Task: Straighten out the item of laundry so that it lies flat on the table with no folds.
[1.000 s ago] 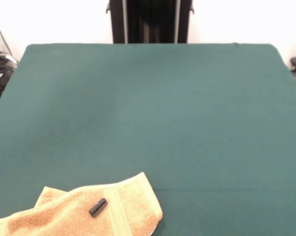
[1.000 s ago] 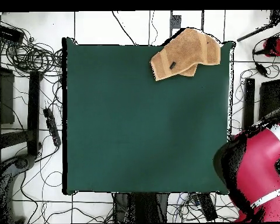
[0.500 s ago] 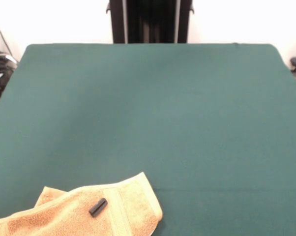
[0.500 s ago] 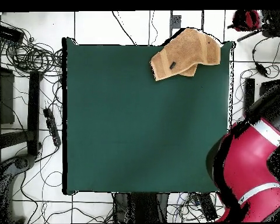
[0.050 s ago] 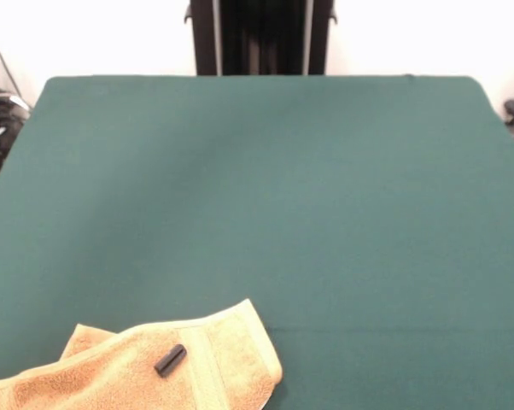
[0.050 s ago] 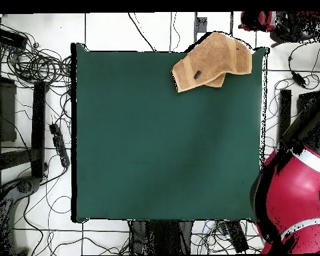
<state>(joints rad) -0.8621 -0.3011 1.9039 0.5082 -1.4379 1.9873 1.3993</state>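
- Since the earlier frames the red arm [image 6: 293,200] had swung beside the table's edge in the overhead view, its far end reaching further toward the towel's corner; the towel and the black cylinder had not shifted.
- The table [image 5: 265,188] was the largest thing, its green cloth bare apart from one corner.
- The arm stood off the table's side, well apart from the towel.
- The gripper [image 6: 259,20] seemed to show only as a dark and red shape past the table's corner, near the towel's outer end; I cannot tell whether it was open or closed.
- The towel [image 5: 112,367] lay bunched and folded at that corner, one end hanging over the edge.
- The small black cylinder [image 5: 170,360] rested on the towel.
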